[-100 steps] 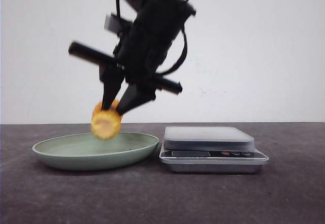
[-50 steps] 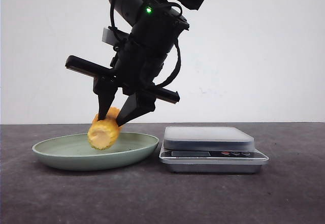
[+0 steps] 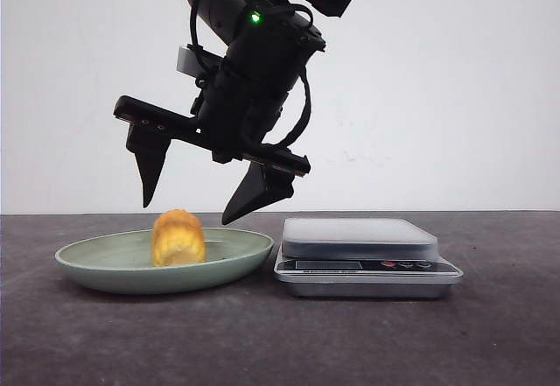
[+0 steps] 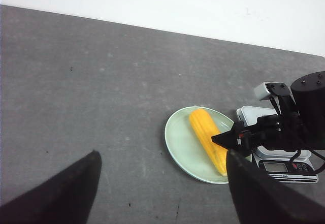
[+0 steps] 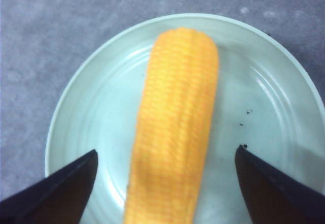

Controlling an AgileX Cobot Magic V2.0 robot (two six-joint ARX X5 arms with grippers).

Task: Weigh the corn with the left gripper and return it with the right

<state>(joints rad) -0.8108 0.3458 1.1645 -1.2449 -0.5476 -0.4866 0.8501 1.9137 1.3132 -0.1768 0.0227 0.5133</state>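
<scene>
The corn (image 3: pixel 178 238) lies in the green plate (image 3: pixel 114 268), seen end-on from the front. It also shows in the left wrist view (image 4: pixel 208 137) and in the right wrist view (image 5: pixel 175 132). My right gripper (image 3: pixel 185 214) hangs just above it, open, one finger on each side, not touching. In the right wrist view the gripper (image 5: pixel 165 149) straddles the cob with wide gaps. My left gripper (image 4: pixel 162 152) is open and empty, high over bare table and well away from the plate (image 4: pixel 180 137). It is out of the front view.
A silver kitchen scale (image 3: pixel 359 237) with an empty platform stands just right of the plate; it also shows in the left wrist view (image 4: pixel 277 163). A dark grey tabletop and a white wall lie behind.
My right gripper held the corn just over the plate, lowered it, then opened. The corn now rests in the plate, and the fingers stand wide apart above it.
</scene>
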